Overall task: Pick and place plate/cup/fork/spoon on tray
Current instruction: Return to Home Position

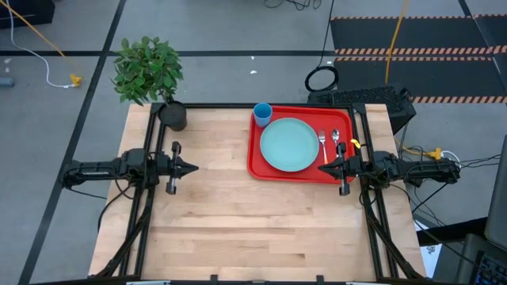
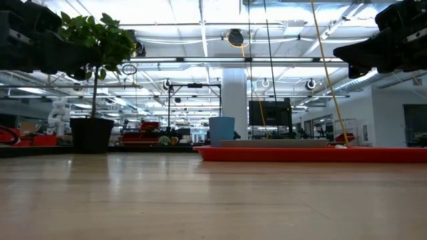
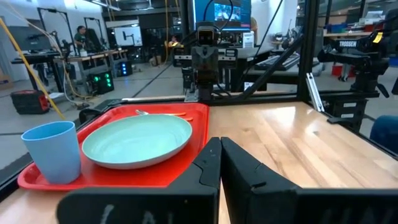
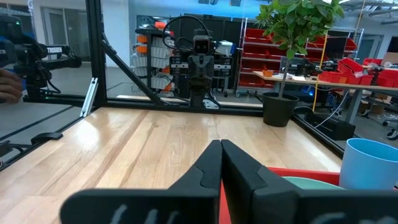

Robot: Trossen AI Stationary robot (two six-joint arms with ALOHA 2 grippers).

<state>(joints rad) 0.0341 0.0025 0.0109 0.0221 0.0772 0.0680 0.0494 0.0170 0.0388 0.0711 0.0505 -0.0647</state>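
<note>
1. Progress, judged from the overhead view: all four items are sitting on the red tray, which is lying at the upper right of the wooden tabletop. Nothing of the task is lying on the bare wood, so the placing appears to be finished.
2. The plate, one in number, is occupying the middle of the tray.
3. The cup, one in number, is standing upright at the tray's upper-left corner, just beside the plate.
4. The fork and the spoon, one of each, are lying side by side to the right of the plate, the fork nearer the plate, handles pointing toward the lower edge of the frame.
5. The left pincer is hovering at centre left of the frame, well apart from the tray, fingers pressed together and carrying nothing.
6. The right pincer is hanging over the tray's lower-right part, just beside the fork's handle, fingers likewise together and empty.
7. One potted plant is standing at the upper-left corner of the tabletop, apart from the task.
8. Remaining work: apparently none.
</note>
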